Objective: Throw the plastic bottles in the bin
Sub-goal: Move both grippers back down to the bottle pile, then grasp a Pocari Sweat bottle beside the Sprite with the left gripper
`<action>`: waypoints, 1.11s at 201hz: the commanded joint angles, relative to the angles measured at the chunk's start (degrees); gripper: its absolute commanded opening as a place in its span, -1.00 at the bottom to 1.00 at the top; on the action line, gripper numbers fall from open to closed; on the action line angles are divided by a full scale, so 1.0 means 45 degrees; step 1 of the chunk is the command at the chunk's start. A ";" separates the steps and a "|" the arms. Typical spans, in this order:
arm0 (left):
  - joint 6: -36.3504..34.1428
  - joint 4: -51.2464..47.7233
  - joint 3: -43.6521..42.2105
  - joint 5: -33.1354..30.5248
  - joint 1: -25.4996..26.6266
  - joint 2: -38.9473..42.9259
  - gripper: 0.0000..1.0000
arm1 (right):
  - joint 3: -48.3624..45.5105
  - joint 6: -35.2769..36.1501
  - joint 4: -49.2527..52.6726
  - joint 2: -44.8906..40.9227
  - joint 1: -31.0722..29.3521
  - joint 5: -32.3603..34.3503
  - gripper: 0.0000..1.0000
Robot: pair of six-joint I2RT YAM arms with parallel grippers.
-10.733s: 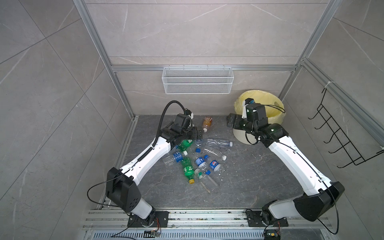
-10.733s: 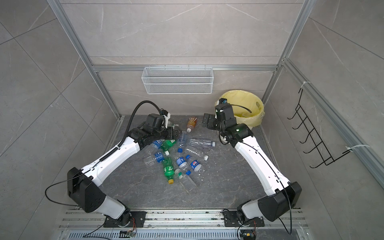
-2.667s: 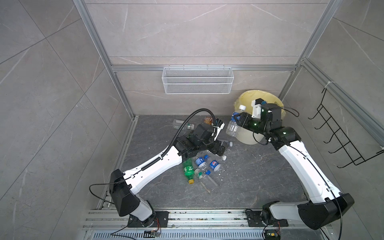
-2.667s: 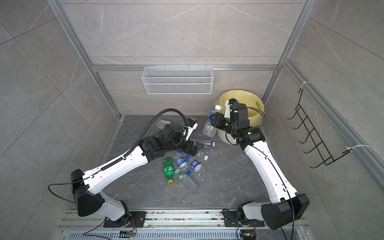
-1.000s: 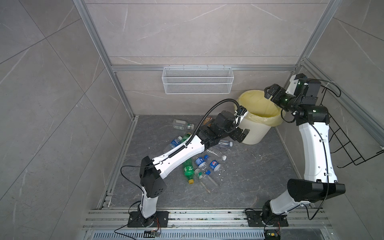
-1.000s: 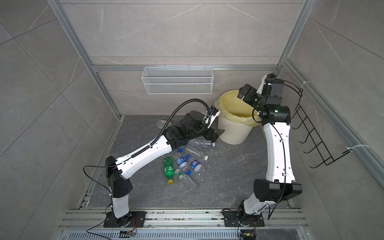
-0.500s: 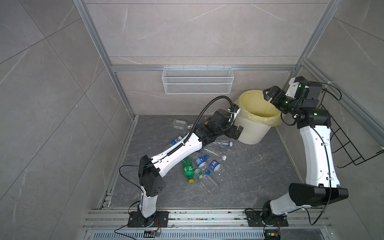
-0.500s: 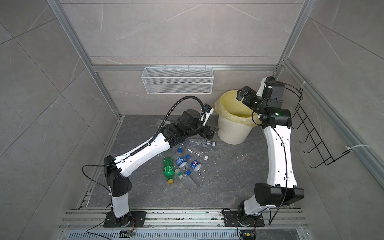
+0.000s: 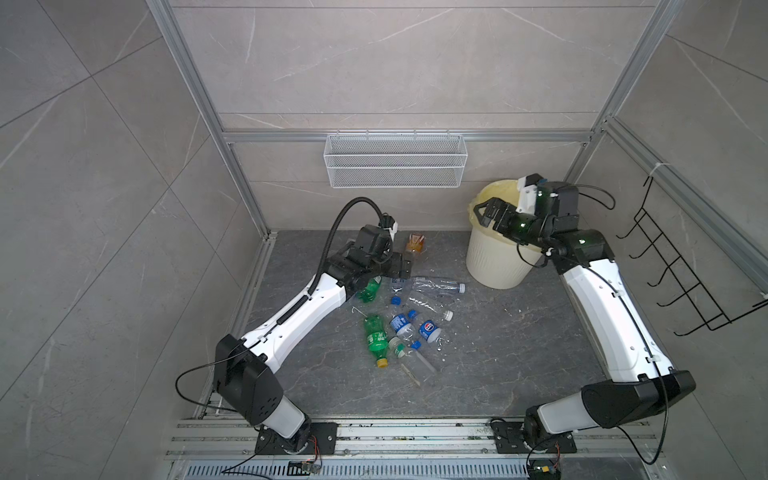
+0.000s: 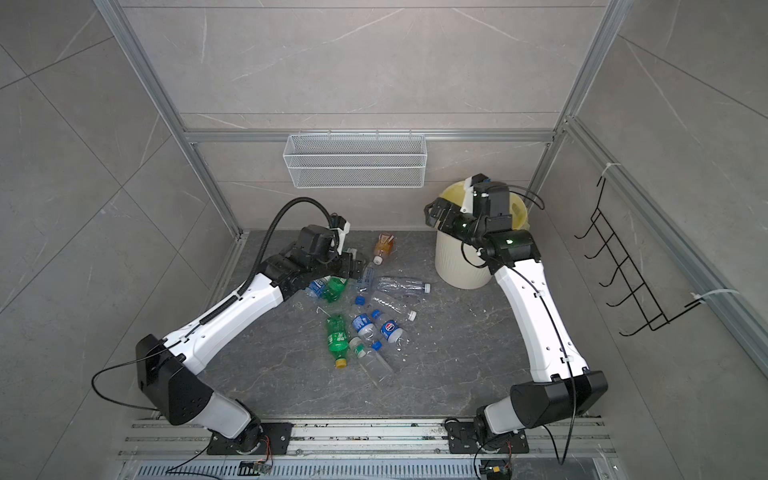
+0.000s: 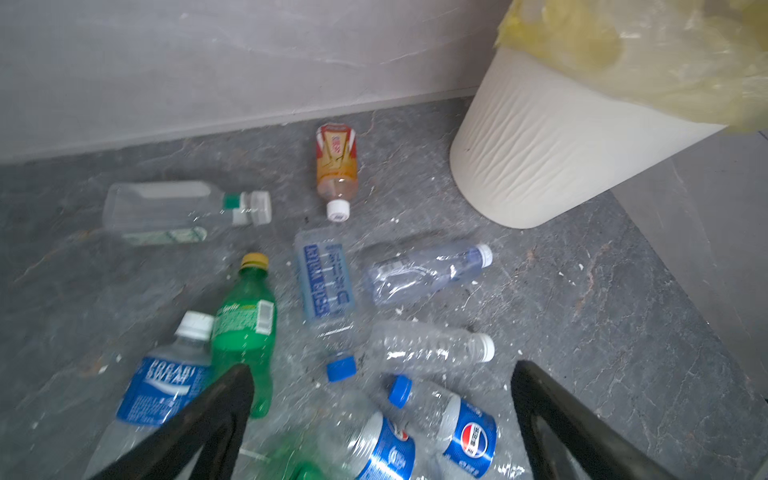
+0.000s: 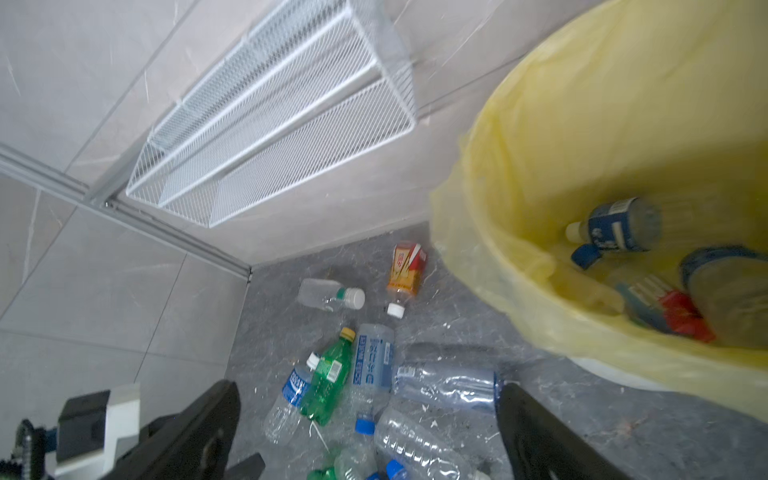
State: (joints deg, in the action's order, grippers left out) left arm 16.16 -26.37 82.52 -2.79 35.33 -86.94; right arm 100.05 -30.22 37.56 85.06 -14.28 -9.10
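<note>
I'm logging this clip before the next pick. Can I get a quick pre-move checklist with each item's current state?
1. Left claw open, empty: ok.
2. Right claw open, empty: ok.
3. Round cream-white ribbed plastic bin with yellow bag liner upright: ok.
4. Grey stone floor cleared of plastic bottles: not ok; several lie there, including an orange-labelled plastic bottle.
5. Green plastic bottle with yellow cap free for a clean grasp: cannot tell; a clear blue-labelled bottle lies against it.
</note>
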 commanded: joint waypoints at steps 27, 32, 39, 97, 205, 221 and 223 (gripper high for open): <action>0.0967 -0.0411 -0.2558 0.0612 -0.2190 0.1321 1.00 | -0.1800 0.0245 -0.1256 0.0282 -0.2711 0.1132 0.99; 0.1015 -0.0439 -0.2774 0.0629 -0.2378 0.1349 1.00 | -0.1973 0.0241 -0.1355 0.0351 -0.3075 0.1205 0.99; 0.1032 -0.0460 -0.3091 0.0646 -0.2593 0.1390 1.00 | -0.2189 0.0292 -0.1491 0.0494 -0.3535 0.1326 0.99; 0.0884 -0.0250 -0.4723 0.0138 -0.3710 0.1092 1.00 | -0.3480 0.0252 -0.2248 0.2064 -0.6358 0.1768 0.99; 0.0442 -0.1331 -0.3447 -0.0260 -0.4828 -0.1105 1.00 | -0.4401 -0.0794 -0.3657 0.3231 -0.7342 0.0891 0.99; 0.0249 -0.1804 -0.2928 -0.0405 -0.4824 -0.1520 1.00 | -0.4410 -0.0858 -0.3803 0.3320 -0.7339 0.0900 0.99; 0.0240 -0.1788 -0.2913 -0.0413 -0.4834 -0.1560 0.99 | -0.4413 -0.0872 -0.3812 0.3334 -0.7345 0.0907 0.99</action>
State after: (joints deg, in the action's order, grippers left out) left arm 19.29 -31.35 65.21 -4.36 13.61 -92.09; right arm 80.12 -32.88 21.98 98.85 -47.27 -4.71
